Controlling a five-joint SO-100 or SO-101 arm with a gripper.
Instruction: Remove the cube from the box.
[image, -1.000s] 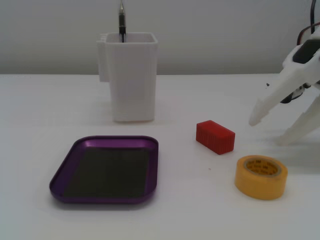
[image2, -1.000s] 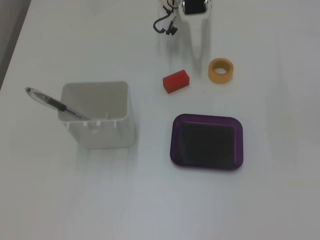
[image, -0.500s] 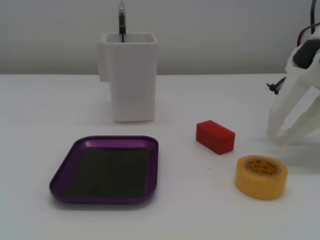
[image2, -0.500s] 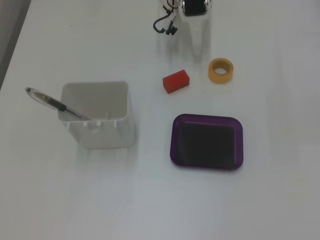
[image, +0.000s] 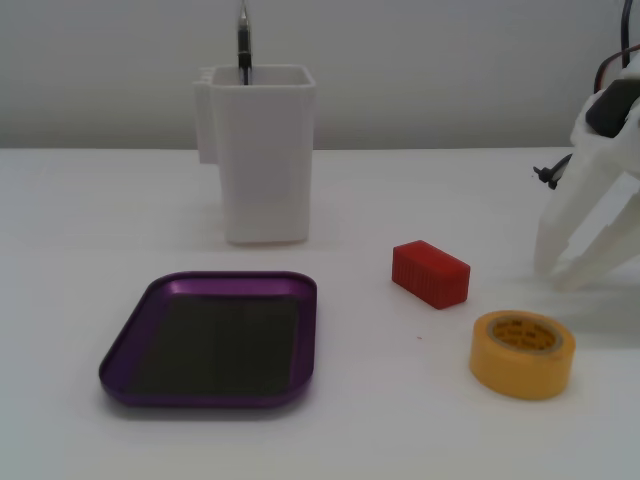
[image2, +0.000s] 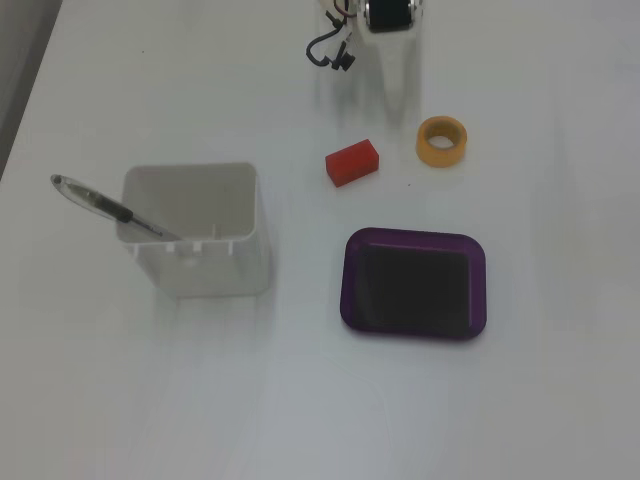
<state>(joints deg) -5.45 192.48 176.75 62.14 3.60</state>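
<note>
The red cube (image: 431, 273) lies on the white table, outside the purple box (image: 210, 400) and to its right in this fixed view. The box floor is dark and bare. In the other fixed view the cube (image2: 352, 162) lies above the box (image2: 347, 290), apart from it. My white gripper (image: 560, 272) stands at the right edge with its fingers pointing down to the table, closed and holding nothing, a short way right of the cube. In the other fixed view the gripper (image2: 400, 95) is at the top, just beyond the cube.
A yellow tape roll (image: 522, 375) lies right of the cube, near the gripper; it also shows in the other fixed view (image2: 441, 158). A tall white square container (image: 265, 170) with a pen (image: 243, 40) in it stands behind the box.
</note>
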